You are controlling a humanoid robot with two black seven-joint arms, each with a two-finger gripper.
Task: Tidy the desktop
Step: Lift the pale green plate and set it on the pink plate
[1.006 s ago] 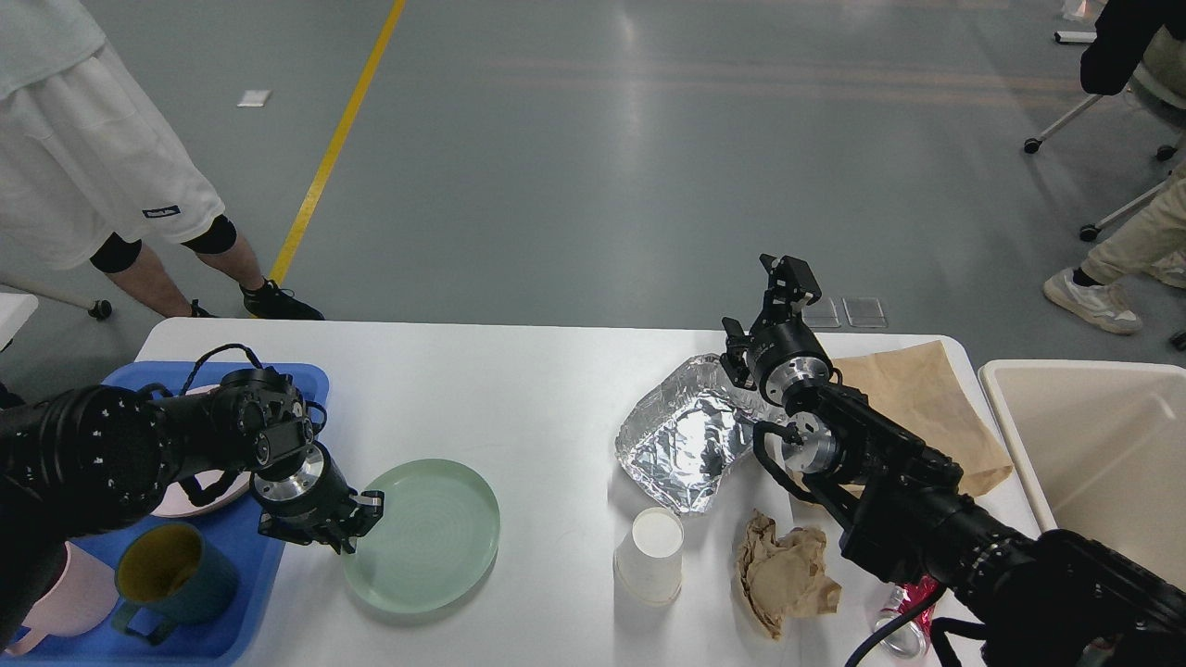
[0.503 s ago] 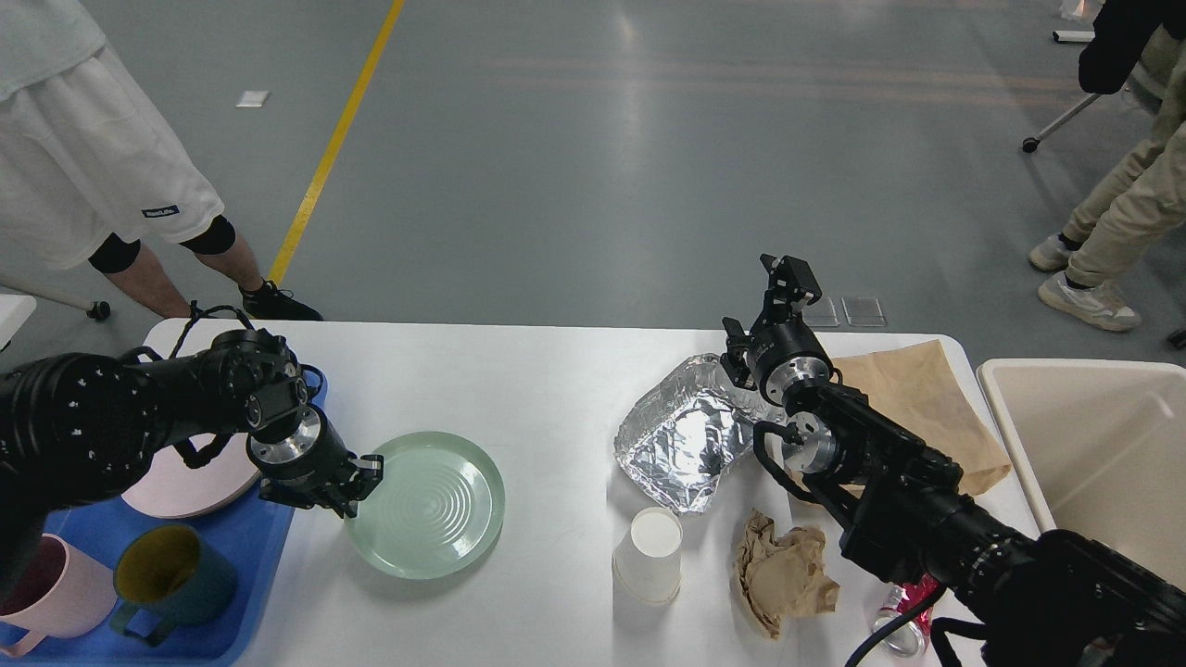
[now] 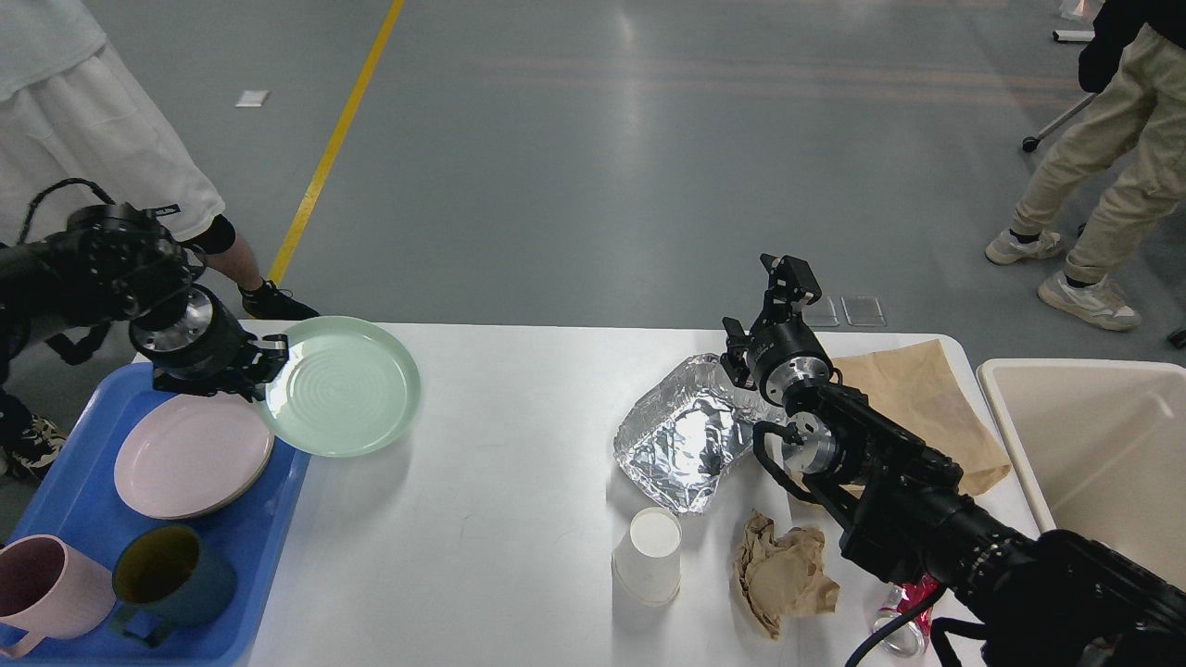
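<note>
A white table fills the lower view. In the last second the robot's left gripper, its jaws pinching the rim of a pale green plate, has lifted that plate off the table and carried it left and back; it now hangs tilted over the edge of a blue tray holding a pink plate, a pink mug and a dark green mug. The plate seems bound for the tray. The right gripper has not moved, jaws spread, above a foil container. A paper cup, crumpled brown paper and a brown paper bag remain to clear, beside a beige bin.
</note>
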